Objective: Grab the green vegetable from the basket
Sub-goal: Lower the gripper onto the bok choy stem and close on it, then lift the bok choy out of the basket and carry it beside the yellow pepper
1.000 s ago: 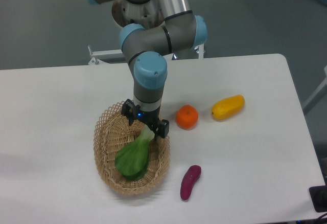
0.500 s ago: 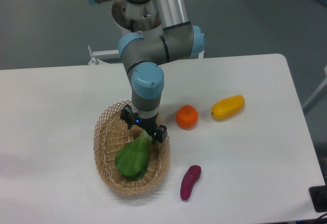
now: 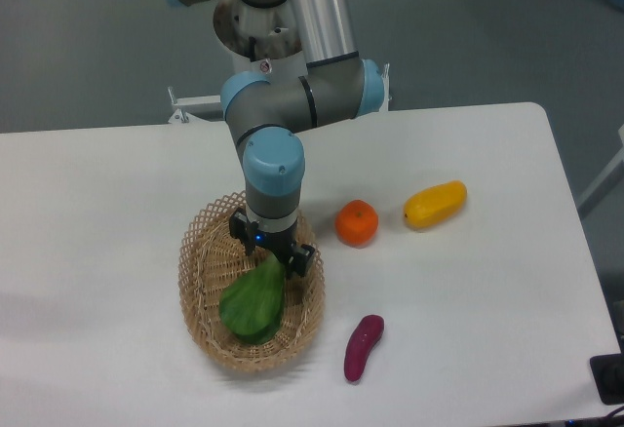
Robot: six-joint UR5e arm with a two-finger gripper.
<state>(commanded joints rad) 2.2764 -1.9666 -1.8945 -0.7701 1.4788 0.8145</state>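
Note:
The green vegetable (image 3: 252,302) lies in the basket (image 3: 198,254), with its dark leaves toward the front and its stem end pointing up-right under the gripper. My gripper (image 3: 272,252) points straight down over that stem end, low inside the basket's right half. Its black fingers (image 3: 303,259) stand apart on either side of the stem, which the gripper body mostly hides. I see no lift: the vegetable still rests on the basket floor.
An orange (image 3: 357,222) sits just right of the basket. A yellow oblong fruit (image 3: 435,204) lies further right. A purple eggplant-like piece (image 3: 363,346) lies at the front right of the basket. The table's right edge is beyond the yellow fruit.
The gripper has moved down and slightly left onto the vegetable's stem end, which now hides the white stem. The vegetable has stayed in place.

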